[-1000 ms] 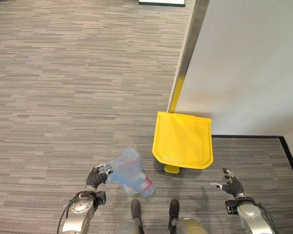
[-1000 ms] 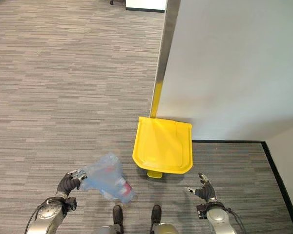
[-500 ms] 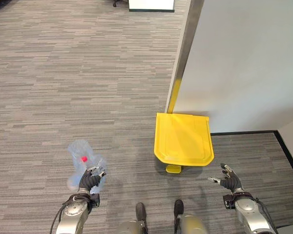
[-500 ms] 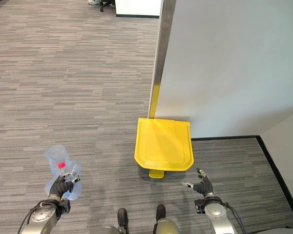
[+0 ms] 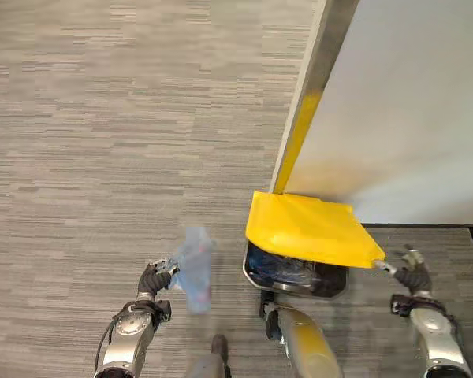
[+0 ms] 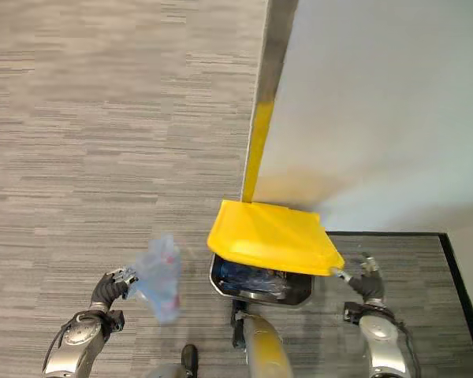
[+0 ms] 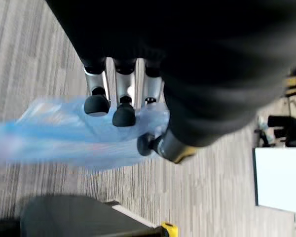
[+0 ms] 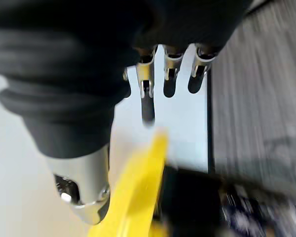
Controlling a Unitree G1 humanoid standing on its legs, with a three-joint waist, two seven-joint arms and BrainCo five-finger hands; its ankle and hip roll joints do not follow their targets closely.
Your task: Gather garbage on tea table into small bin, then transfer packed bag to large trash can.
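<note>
From the left eye view, a trash can (image 5: 293, 274) stands on the grey carpet (image 5: 102, 118) at the foot of a pale wall (image 5: 410, 102), beside a metal post with a yellow lower part (image 5: 299, 134). Its yellow lid (image 5: 307, 228) is tilted up, and dark bagged waste shows inside. The left hand (image 5: 154, 277) is low on the left, fingers curled on the neck of a clear blue bag (image 5: 193, 268), which hangs to the left of the can, apart from it. The right hand (image 5: 414, 276) is at the lid's right corner, a fingertip touching its edge.

The right eye view gives the same layout: bag (image 6: 159, 277) left of the can, lid (image 6: 272, 236) raised, right hand (image 6: 366, 282) at its corner.

In the left wrist view, the dark-tipped fingers (image 7: 96, 103) and thumb pinch the blue bag (image 7: 54, 133) above the carpet.

In the right wrist view, the fingers (image 8: 147, 91) are straight and hold nothing; the lid's yellow edge (image 8: 138, 192) lies just past them.
</note>
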